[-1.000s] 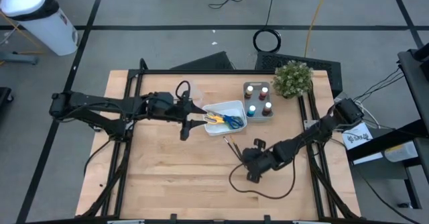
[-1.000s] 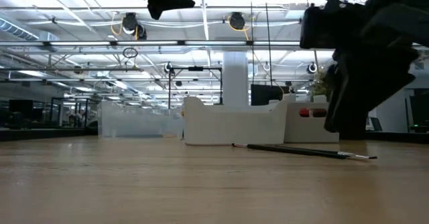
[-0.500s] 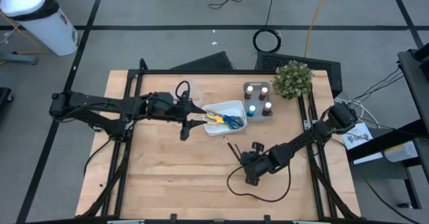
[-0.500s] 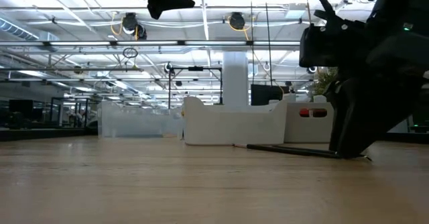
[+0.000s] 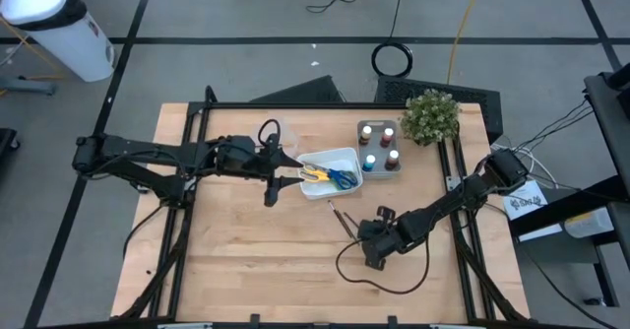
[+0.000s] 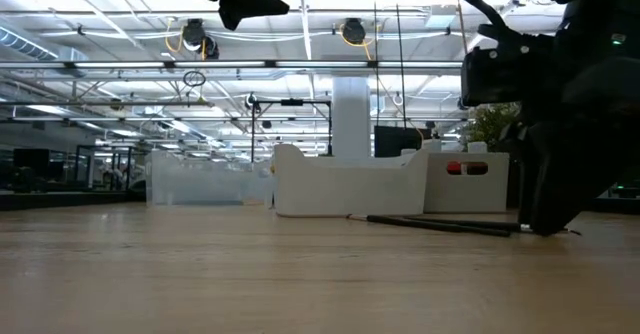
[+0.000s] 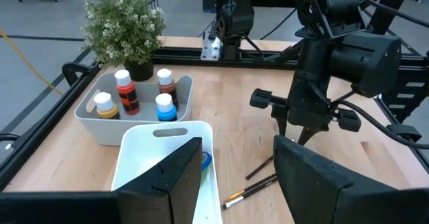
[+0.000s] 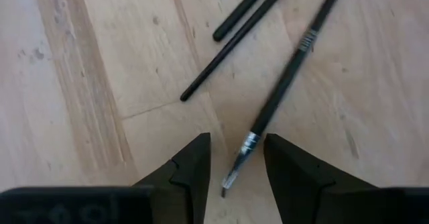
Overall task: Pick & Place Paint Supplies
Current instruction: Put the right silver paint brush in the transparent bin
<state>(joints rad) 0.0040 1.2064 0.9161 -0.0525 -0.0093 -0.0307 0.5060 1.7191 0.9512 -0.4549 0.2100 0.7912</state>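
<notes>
Table [image 5: 246,260]: pale wood w/ visible grain. Brushes [image 8: 281,83]: black handles, one w/ silver ferrule. Tray [image 5: 340,158] w/ scissors [image 5: 333,177]: white; scissor handles blue, orange-yellow. Paint pots [image 7: 127,93]: white, red, blue caps, in a white bin [image 7: 100,127]. Plant [image 5: 429,114]: green, whitish specks. Both arms [image 5: 157,158] & grippers black.

Overhead, table-level, two wrist cams.

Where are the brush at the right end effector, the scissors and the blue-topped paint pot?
Brush [image 8: 289,70]: right wrist view, mid-handle.
Scissors [image 5: 341,178]: high view, blue handle.
Blue-topped paint pot [image 7: 165,104]: left wrist view, cap.
</notes>
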